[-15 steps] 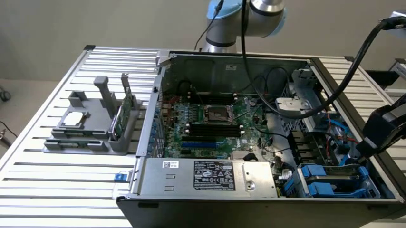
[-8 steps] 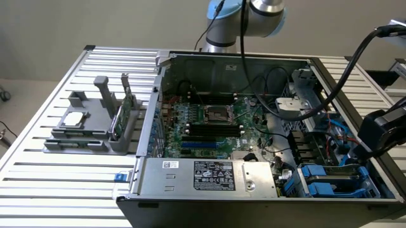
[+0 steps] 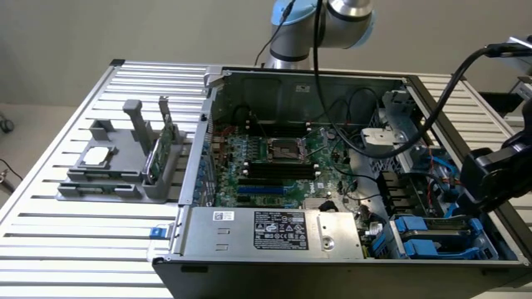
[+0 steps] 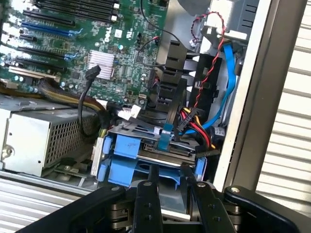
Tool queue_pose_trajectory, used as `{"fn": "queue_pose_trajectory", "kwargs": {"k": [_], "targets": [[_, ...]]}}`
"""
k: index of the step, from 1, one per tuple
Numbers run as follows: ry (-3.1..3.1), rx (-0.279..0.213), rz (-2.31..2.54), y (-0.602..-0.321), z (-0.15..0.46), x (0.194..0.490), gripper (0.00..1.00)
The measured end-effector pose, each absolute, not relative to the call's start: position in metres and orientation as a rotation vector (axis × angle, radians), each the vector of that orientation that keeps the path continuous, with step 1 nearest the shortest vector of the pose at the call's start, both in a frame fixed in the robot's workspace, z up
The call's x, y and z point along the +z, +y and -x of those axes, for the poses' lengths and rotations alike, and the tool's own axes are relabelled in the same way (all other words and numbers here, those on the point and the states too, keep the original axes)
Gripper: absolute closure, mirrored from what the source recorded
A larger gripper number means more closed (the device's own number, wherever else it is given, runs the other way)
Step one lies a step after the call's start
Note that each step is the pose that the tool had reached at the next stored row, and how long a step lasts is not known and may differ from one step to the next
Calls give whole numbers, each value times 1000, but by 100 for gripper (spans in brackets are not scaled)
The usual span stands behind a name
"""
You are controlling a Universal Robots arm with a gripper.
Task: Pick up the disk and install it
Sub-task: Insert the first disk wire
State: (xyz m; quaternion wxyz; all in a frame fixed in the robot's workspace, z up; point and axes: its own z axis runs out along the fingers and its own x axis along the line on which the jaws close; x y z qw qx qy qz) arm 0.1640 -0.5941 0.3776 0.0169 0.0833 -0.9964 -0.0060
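Observation:
The disk [image 4: 146,158] lies in a drive bay at the front corner of the open computer case [image 3: 291,249]. Its blue carrier frame and grey connector edge face the wrist camera. In the exterior view the disk [image 3: 437,232] shows as blue plastic in the case's corner on that view's right. My gripper [image 4: 169,171] hovers just off the disk with its two black fingers [image 4: 146,199] apart and nothing clamped between them. Seen from outside, the gripper [image 3: 484,187] hangs above the bay at the case's edge on the exterior view's right.
Red, yellow, black and blue cables [image 4: 204,111] crowd the space beside the bay. The power supply [image 3: 275,230] and the motherboard [image 3: 275,156] fill the case beside it. A grey holder [image 3: 116,165] with a silver chip and a green card stands on the slatted table [image 3: 66,243].

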Motion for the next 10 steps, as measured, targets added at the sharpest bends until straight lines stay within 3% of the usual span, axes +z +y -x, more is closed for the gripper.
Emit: {"fn": "queue_pose_trajectory", "kwargs": {"k": [10], "targets": [[-3109, -23, 0, -594, -164, 364, 68]]}}
